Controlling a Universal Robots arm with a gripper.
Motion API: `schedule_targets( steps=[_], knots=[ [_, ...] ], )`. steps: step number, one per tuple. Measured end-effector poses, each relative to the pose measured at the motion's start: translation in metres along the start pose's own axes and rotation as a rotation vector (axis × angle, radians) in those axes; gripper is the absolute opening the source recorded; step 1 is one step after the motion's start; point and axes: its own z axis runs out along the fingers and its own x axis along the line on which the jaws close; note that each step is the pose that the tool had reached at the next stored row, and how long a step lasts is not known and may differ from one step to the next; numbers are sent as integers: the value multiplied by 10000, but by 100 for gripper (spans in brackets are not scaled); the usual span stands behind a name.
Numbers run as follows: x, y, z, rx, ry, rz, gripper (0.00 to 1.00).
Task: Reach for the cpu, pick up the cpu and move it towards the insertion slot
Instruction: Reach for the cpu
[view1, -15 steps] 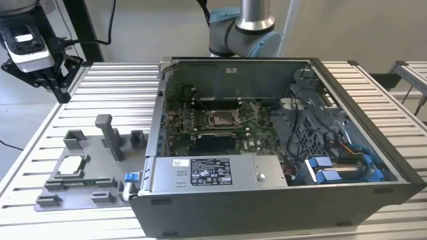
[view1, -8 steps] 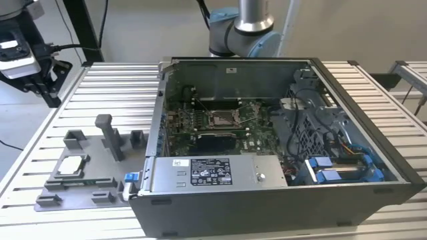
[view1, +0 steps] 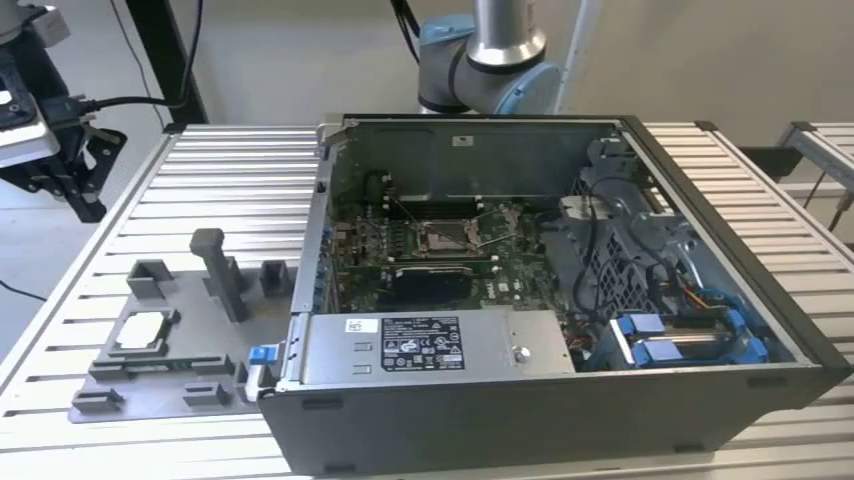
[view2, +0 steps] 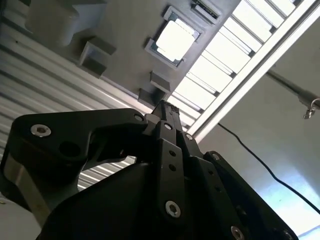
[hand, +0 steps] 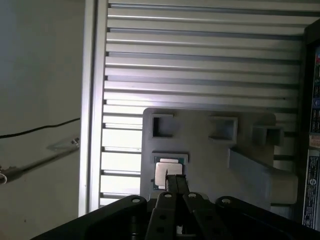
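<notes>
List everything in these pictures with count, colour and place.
Slatted metal table: one, silver, underneath.
Plastic fixture plate with raised blocks: one, dark grey, on the table at the exterior view's left.
Small flat square metal cpu: one, pale silver-grey, in a recess of the plate.
Open metal computer case: one, dark grey, beside the plate.
Square metal-framed insertion slot: one, shiny with brownish centre, on the green board inside the case.
Robot arm: one, silver and blue, behind the case.
Gripper: one, black, jaws shut and empty, clear of the cpu.
</notes>
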Motion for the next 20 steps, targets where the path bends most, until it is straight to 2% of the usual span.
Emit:
schedule_targets(
  steps=[7,8,20],
  knots=[
    [1,-1,0,0,0,0,0],
    [0,-1,0,0,-1,-1,100],
    [0,-5,12,14,-1,-2,100]
  ],
)
